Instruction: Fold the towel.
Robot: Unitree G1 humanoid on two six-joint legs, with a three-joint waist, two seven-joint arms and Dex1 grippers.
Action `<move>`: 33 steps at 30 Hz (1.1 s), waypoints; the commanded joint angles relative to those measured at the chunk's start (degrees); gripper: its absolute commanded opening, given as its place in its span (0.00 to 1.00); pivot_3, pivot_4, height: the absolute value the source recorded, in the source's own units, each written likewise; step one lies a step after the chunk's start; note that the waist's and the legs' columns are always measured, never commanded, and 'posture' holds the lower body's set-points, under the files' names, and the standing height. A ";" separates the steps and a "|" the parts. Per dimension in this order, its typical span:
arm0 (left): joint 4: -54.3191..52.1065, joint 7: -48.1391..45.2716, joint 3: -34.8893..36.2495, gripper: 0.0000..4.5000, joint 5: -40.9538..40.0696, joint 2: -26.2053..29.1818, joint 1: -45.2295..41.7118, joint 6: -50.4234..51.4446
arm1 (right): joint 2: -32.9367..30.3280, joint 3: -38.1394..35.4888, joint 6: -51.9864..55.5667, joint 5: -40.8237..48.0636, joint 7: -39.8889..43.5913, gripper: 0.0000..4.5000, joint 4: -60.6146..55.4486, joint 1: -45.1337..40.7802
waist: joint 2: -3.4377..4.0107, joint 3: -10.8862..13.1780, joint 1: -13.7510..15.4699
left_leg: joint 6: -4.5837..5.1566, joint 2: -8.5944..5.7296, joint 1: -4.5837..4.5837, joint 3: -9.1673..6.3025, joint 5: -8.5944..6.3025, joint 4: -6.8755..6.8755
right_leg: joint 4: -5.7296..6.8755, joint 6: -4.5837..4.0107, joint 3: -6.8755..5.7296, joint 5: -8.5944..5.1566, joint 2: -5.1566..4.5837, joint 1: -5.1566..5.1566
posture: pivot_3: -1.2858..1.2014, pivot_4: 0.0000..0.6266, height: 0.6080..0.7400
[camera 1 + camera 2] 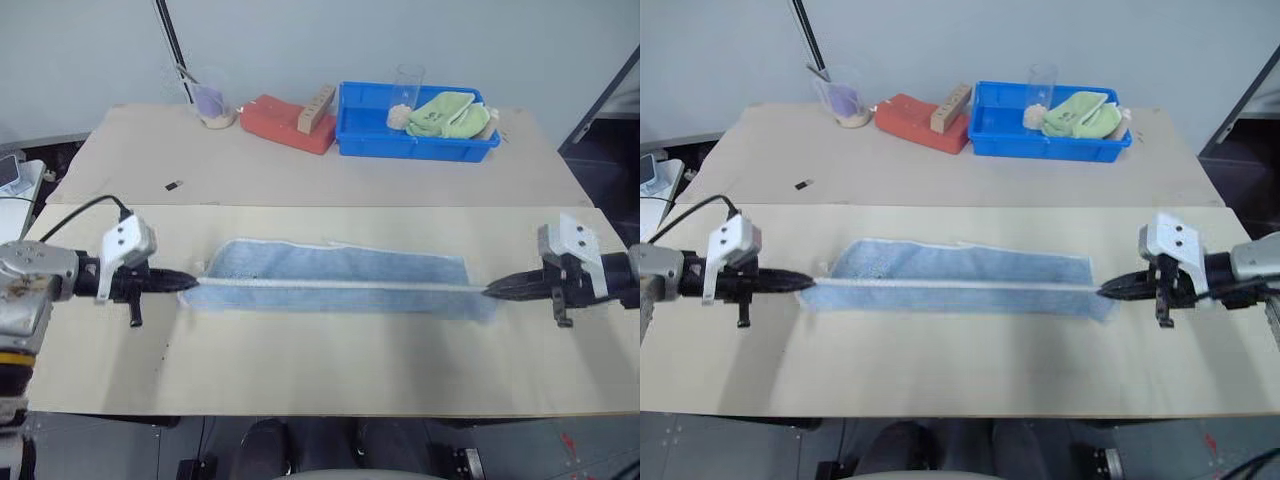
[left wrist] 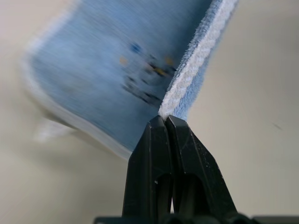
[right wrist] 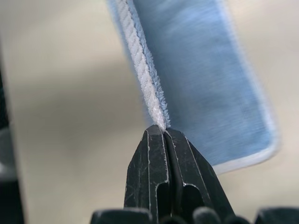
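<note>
I see the towel stretched lengthwise across the near tabletop, folded into a long band with its whitish hem running between my two tools. My left tool is clenched on the hem at one end, and my right tool is clenched on it at the other. Farther back sit a red block and a blue bin holding a lime-green cloth.
</note>
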 commanded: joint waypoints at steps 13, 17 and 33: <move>30.30 2.84 -8.94 0.00 12.64 -12.08 -25.53 -8.74 | 7.68 9.23 2.04 -9.66 -2.59 0.00 21.14 -19.58 | -0.01 0.00 -0.27 | 0.02 -0.09 -0.13 -0.02 -0.01 0.04 | -0.13 0.07 0.02 0.04 -0.03 0.01 | 0.52 0.24 0.82; 35.07 6.29 -8.73 0.07 14.60 -14.10 -27.65 -12.31 | 8.81 8.63 0.85 -10.49 -4.30 0.29 22.02 -20.00 | -0.01 0.00 -0.31 | 0.04 -0.08 -0.13 -0.03 -0.02 0.03 | -0.11 0.08 0.02 0.04 -0.03 0.00 | 0.52 0.24 0.82; 20.82 5.72 0.92 0.99 5.01 -14.92 -22.92 -14.71 | 11.54 -12.50 8.25 -4.26 -22.37 1.00 2.58 -1.45 | -0.01 0.00 0.11 | 0.02 -0.09 -0.21 -0.08 -0.01 0.04 | -0.03 0.19 -0.03 0.10 -0.16 -0.02 | 0.52 0.24 0.82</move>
